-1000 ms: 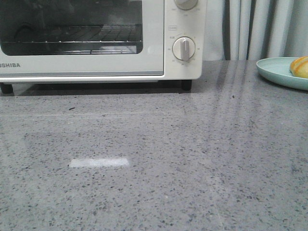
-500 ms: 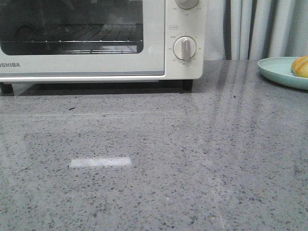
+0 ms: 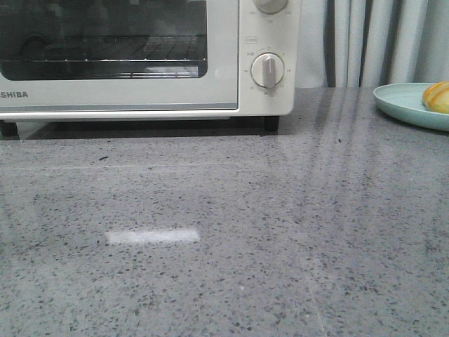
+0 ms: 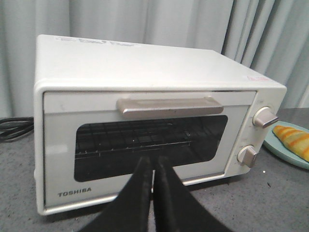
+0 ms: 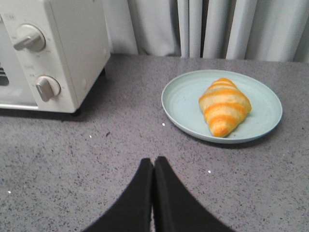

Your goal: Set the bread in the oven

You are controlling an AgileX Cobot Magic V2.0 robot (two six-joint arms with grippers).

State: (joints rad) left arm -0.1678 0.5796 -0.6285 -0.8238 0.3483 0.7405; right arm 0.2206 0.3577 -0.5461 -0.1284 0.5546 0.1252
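The bread, golden-orange with cream stripes, lies on a pale green plate on the grey counter; it also shows at the right edge of the front view and in the left wrist view. The cream-white oven stands at the back left with its glass door closed and a wire rack inside; it also shows in the front view. My left gripper is shut and empty, facing the oven door below its handle. My right gripper is shut and empty over the counter, short of the plate.
Grey curtains hang behind the counter. A black power cord lies beside the oven's far side. The oven has two round dials on its right panel. The plate sits near the counter's right side.
The front view has shifted very slightly; the oven, plate and bread stay where they were. No gripper enters the front view.
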